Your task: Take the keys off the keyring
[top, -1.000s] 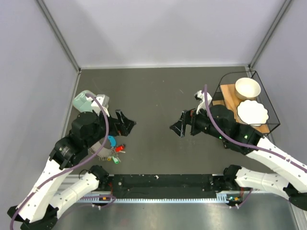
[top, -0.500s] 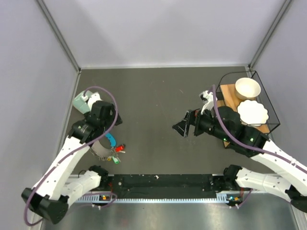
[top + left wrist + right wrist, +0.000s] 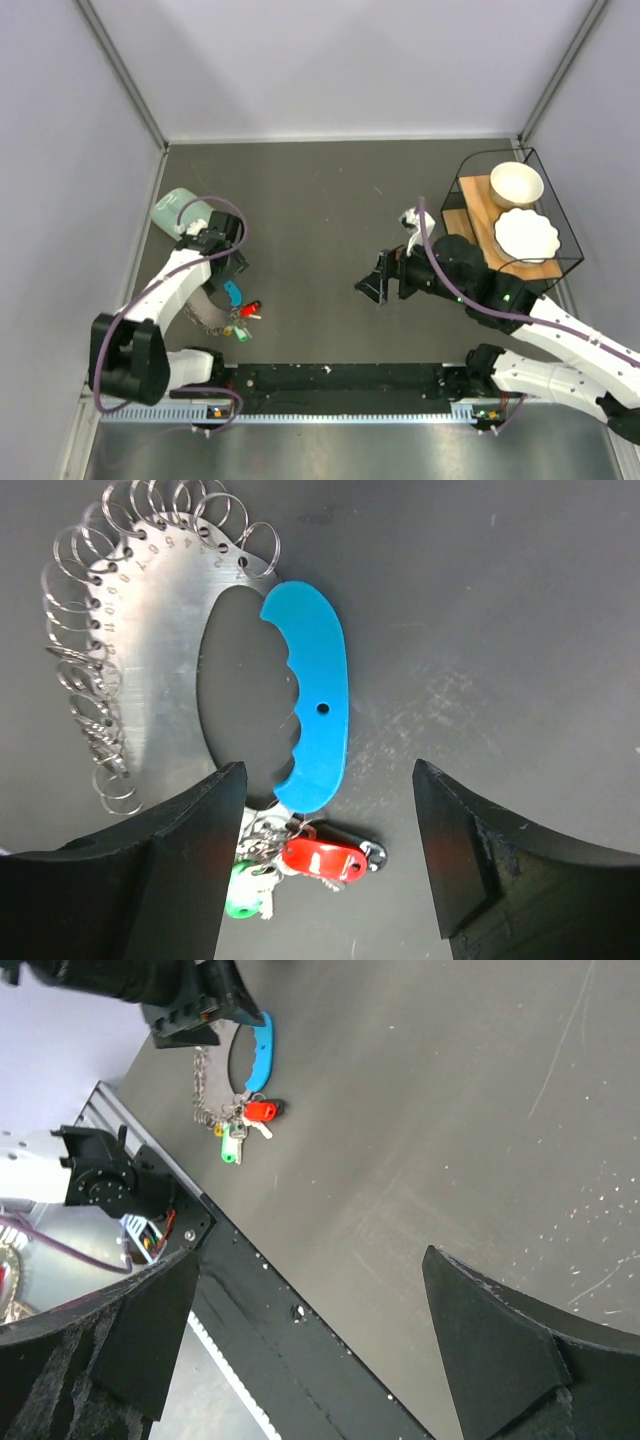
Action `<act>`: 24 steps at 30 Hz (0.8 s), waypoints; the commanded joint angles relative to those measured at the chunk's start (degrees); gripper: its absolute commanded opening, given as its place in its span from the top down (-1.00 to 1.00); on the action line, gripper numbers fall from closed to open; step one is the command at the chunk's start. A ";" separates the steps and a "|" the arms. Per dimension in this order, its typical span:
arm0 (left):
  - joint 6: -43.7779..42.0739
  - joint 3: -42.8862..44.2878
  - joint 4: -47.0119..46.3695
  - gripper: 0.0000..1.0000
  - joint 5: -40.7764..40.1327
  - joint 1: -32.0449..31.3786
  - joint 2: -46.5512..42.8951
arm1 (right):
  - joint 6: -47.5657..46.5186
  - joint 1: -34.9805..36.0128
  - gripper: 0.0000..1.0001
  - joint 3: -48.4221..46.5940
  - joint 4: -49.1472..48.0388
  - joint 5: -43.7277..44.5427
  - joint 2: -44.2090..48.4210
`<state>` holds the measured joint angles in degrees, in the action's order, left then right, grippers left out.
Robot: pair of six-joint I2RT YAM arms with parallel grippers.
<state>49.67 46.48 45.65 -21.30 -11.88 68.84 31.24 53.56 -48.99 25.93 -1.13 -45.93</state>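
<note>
At left near side of desk [image 3: 330, 200], keyring [image 3: 315, 705] is laid flat: blue loop joined to grey fan plate, wire rings [image 3: 95, 695] strung along its edge. Keys [image 3: 322, 858] are bunched at the loop's near end, red on top, green beside it; a blue one can't be made out. Left claw [image 3: 328, 780] is hung right above, jaws spread, nothing gripped; loop's near end and keys are seen between the fingers. Loop's long axis runs away from the claw, square to the closing line, so a pinch across its narrow width is judged possible. Height above desk can't be told. Right claw [image 3: 310, 1260] is spread too, empty, well apart across the desk. Left claw is judged nearer by far.
</note>
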 commanded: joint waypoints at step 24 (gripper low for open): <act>9.39 -4.63 -8.99 -0.21 2.05 2.47 13.34 | -4.88 0.58 -0.94 -2.51 -5.28 -1.34 -6.27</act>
<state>57.08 44.73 38.50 -19.92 -9.89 83.74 27.05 53.58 -48.77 22.79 -3.51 -50.78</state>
